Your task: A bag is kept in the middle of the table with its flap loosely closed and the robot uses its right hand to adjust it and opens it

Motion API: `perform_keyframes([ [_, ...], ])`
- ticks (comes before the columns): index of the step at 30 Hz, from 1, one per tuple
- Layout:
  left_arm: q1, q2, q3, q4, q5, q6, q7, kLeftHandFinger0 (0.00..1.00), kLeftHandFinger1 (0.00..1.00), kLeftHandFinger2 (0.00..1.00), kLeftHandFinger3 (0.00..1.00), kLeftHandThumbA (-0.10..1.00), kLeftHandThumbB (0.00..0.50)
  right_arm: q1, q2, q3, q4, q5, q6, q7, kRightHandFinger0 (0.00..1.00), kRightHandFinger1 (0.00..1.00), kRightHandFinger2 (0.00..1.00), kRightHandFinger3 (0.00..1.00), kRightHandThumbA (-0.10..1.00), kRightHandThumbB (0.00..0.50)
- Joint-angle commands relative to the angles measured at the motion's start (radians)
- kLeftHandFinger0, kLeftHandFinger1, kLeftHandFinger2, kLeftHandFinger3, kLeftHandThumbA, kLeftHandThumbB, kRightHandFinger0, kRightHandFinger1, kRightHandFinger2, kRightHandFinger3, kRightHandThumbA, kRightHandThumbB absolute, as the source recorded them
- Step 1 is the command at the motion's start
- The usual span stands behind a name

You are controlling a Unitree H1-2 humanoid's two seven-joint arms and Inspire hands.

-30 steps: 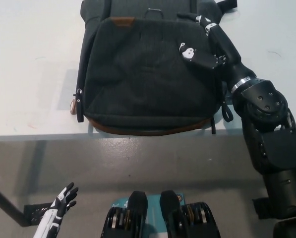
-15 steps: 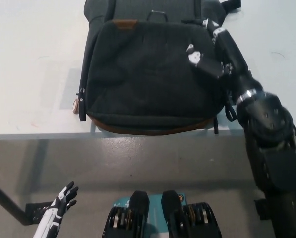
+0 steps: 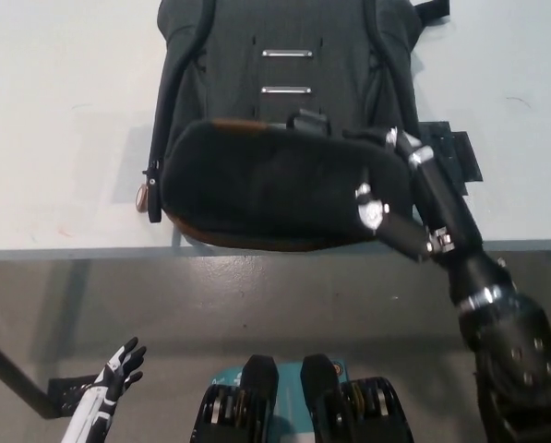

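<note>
While one dark grey bag (image 3: 284,175) lies at the middle of the white table (image 3: 63,120), its near end reaching the table's front edge, we see its flap (image 3: 275,194) folded toward us, baring two metal buckles (image 3: 286,53) on the panel behind. Our black right hand (image 3: 406,198) grasps the flap at its right side. Our white left hand (image 3: 116,371) rests low at the left, below the table, fingers spread, holding nothing.

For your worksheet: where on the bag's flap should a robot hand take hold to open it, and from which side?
Probably the flap along its right edge, from the robot's right. That edge is already raised off the bag, and the right robot hand is there.
</note>
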Motion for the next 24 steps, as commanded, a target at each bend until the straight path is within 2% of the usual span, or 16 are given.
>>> perform_keyframes([
  [1,-0.029,0.018,0.006,-0.023,-0.017,-0.009,-0.014,1.00,1.00,1.00,1.00,1.00,0.500,0.044,0.026,0.029,-0.229,-0.067,-0.033,-0.022,0.00,0.35,0.68,0.72,-0.10,0.107],
  [3,-0.027,0.021,0.006,-0.022,-0.016,-0.013,-0.016,1.00,1.00,1.00,1.00,1.00,0.500,0.092,0.021,0.037,-0.231,-0.062,-0.040,-0.013,0.00,0.35,0.69,0.72,-0.10,0.103],
  [5,-0.040,0.024,0.006,-0.014,-0.012,-0.018,-0.015,1.00,1.00,1.00,1.00,1.00,0.500,0.134,0.004,0.043,-0.223,-0.066,-0.090,-0.009,0.00,0.37,0.71,0.73,-0.10,0.113],
  [8,-0.049,0.024,0.007,-0.005,-0.013,-0.031,-0.013,1.00,1.00,1.00,1.00,1.00,0.500,0.185,-0.007,0.051,-0.228,-0.048,-0.090,0.007,0.01,0.38,0.72,0.74,-0.10,0.112],
  [10,-0.045,0.025,0.005,-0.005,-0.016,-0.031,-0.016,1.00,1.00,1.00,1.00,1.00,0.500,0.244,-0.027,0.071,-0.249,-0.051,-0.040,0.034,0.07,0.44,0.74,0.72,-0.10,0.132],
  [12,-0.045,0.024,0.003,0.001,-0.010,-0.040,-0.013,1.00,1.00,1.00,1.00,1.00,0.500,0.290,-0.054,0.076,-0.237,0.012,-0.032,0.067,0.23,0.59,0.82,0.80,-0.06,0.156],
  [13,-0.046,0.024,0.003,0.001,-0.009,-0.040,-0.013,1.00,1.00,1.00,1.00,1.00,0.500,0.292,-0.056,0.076,-0.238,0.014,-0.032,0.068,0.25,0.59,0.79,0.75,-0.05,0.158],
  [14,-0.049,0.025,0.003,0.004,-0.008,-0.043,-0.013,1.00,1.00,1.00,1.00,1.00,0.500,0.307,-0.086,0.077,-0.228,0.044,-0.017,0.099,0.39,0.59,0.71,0.86,0.14,0.155],
  [15,-0.051,0.025,0.004,0.004,-0.009,-0.039,-0.013,1.00,1.00,1.00,1.00,1.00,0.500,0.317,-0.137,0.091,-0.212,0.029,-0.020,0.136,0.69,0.88,1.00,1.00,0.44,0.208],
  [16,-0.052,0.026,0.004,0.002,-0.012,-0.036,-0.015,1.00,1.00,1.00,1.00,1.00,0.500,0.321,-0.168,0.105,-0.206,0.011,-0.023,0.156,0.74,0.91,1.00,1.00,0.52,0.209],
  [17,-0.053,0.027,0.004,0.002,-0.007,-0.036,-0.013,1.00,1.00,1.00,1.00,1.00,0.500,0.327,-0.192,0.116,-0.203,0.005,-0.018,0.170,0.82,0.97,1.00,1.00,0.50,0.268],
  [18,-0.055,0.026,0.004,0.002,-0.006,-0.035,-0.012,1.00,1.00,1.00,1.00,1.00,0.500,0.338,-0.208,0.122,-0.189,0.007,-0.030,0.174,0.89,1.00,1.00,1.00,0.58,0.262],
  [19,-0.057,0.026,0.004,0.002,-0.010,-0.034,-0.014,1.00,1.00,1.00,1.00,1.00,0.500,0.353,-0.221,0.129,-0.164,0.011,-0.060,0.171,0.92,1.00,1.00,1.00,0.60,0.276],
  [22,-0.063,0.027,0.004,0.004,-0.008,-0.036,-0.012,1.00,1.00,1.00,1.00,1.00,0.500,0.369,-0.243,0.149,-0.142,0.004,-0.073,0.171,0.99,1.00,1.00,1.00,0.62,0.263],
  [24,-0.066,0.025,0.005,0.005,-0.010,-0.037,-0.011,1.00,1.00,1.00,1.00,1.00,0.500,0.380,-0.252,0.155,-0.121,0.011,-0.097,0.176,1.00,1.00,1.00,1.00,0.64,0.262],
])
